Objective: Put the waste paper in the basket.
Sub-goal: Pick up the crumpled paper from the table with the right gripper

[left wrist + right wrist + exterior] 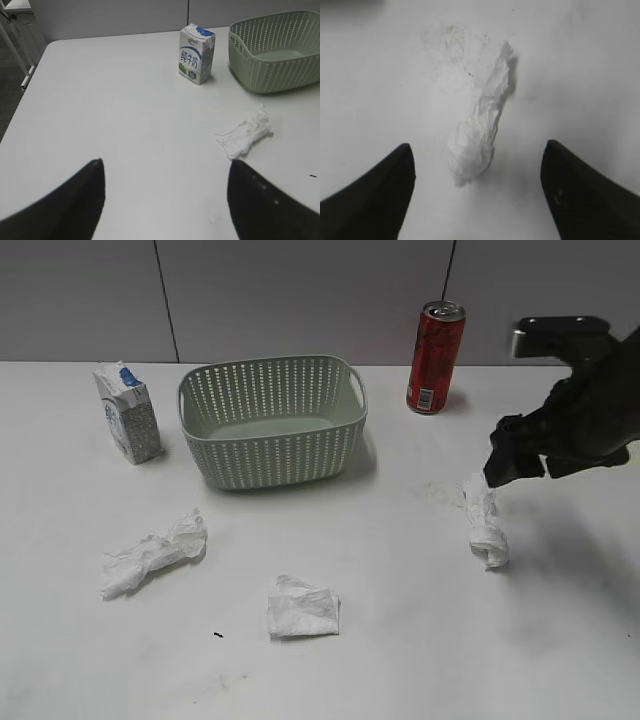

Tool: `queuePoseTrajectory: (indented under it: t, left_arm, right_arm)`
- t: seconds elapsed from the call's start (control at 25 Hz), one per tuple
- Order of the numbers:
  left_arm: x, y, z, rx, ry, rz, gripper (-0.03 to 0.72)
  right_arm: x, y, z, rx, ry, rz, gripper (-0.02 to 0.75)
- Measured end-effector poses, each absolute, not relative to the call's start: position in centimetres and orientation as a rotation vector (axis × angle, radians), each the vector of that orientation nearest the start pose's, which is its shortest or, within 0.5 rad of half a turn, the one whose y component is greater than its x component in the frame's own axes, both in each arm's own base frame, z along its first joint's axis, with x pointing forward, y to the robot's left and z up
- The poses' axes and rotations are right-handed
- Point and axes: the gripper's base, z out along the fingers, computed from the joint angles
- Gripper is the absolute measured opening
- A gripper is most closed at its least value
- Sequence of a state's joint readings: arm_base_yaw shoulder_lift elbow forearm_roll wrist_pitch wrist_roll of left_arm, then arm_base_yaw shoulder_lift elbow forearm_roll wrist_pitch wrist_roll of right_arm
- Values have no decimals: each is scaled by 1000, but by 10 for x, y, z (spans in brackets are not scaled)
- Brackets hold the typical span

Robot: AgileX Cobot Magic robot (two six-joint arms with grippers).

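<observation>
The pale green slotted basket [272, 420] stands empty at the back middle of the table; it also shows in the left wrist view [280, 50]. Three crumpled white paper wads lie on the table: one at the left [152, 553], also in the left wrist view [245, 134], one at the front middle [302, 608], one at the right [485, 520]. My right gripper [515, 465] hangs open just above the right wad, which lies between and ahead of its fingers in the right wrist view [479, 131]. My left gripper [165, 200] is open and empty over bare table.
A red drink can [435, 357] stands right of the basket. A grey-and-blue carton [128, 412] stands left of it, also in the left wrist view [197, 54]. The table's left edge [25, 100] shows in the left wrist view.
</observation>
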State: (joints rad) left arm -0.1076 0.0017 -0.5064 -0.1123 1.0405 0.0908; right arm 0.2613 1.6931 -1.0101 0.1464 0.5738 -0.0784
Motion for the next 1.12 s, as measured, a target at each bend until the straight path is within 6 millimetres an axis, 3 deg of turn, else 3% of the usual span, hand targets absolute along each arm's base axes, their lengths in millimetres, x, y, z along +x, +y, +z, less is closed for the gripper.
queuePoseTrajectory:
  t: [0.32, 0.44, 0.6, 0.76, 0.96, 1.12]
  left_arm:
    - [-6, -8, 281, 204, 2007, -145, 559]
    - [-6, -8, 281, 204, 2007, -145, 559]
    - [-6, -8, 281, 204, 2007, -145, 559]
    - [-6, -8, 281, 204, 2007, -145, 559]
    - [-6, -8, 281, 204, 2007, -145, 559]
    - [-6, -8, 281, 204, 2007, -145, 559]
  right_arm:
    - [342, 99, 123, -287, 2821, 177, 592]
    - [344, 102, 108, -285, 2829, 177, 590]
    - [347, 112, 104, -338, 2797, 168, 541]
    - [345, 123, 103, -417, 2776, 155, 398]
    - [342, 130, 102, -448, 2782, 160, 61]
    - [337, 130, 108, -450, 2819, 167, -7]
